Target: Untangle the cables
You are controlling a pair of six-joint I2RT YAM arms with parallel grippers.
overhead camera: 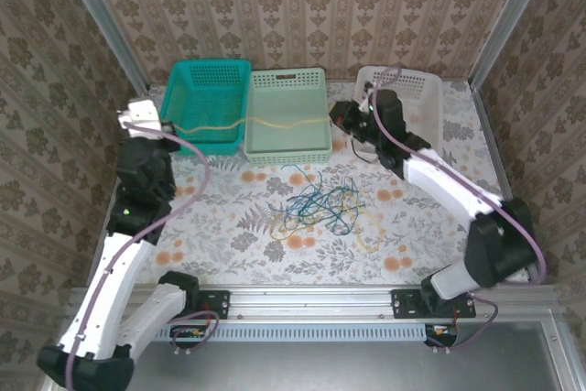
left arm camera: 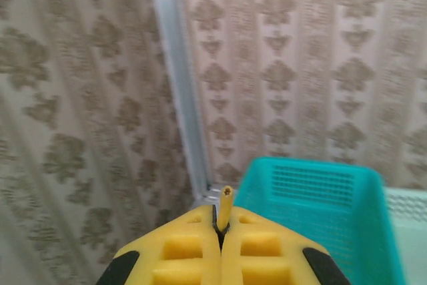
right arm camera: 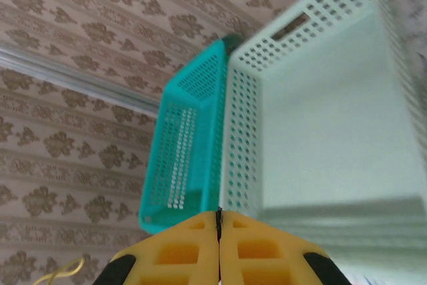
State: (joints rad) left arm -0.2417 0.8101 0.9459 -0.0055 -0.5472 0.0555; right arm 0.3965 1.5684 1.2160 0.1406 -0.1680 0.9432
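Left gripper [left arm camera: 219, 229] and right gripper [overhead camera: 340, 118] each clamp an end of the yellow cable [overhead camera: 275, 121] stretched over two baskets [overhead camera: 211, 64]; other cables [overhead camera: 320, 203] lie tangled on the tabletop [overhead camera: 229, 222].

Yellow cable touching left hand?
Touching. Left wrist view: the yellow cable end sticks up from between the shut fingers of the left hand, pinched.

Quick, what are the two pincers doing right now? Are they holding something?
The left pincer is closed on one end of the yellow cable.
The right pincer is closed too, seemingly on its other end.
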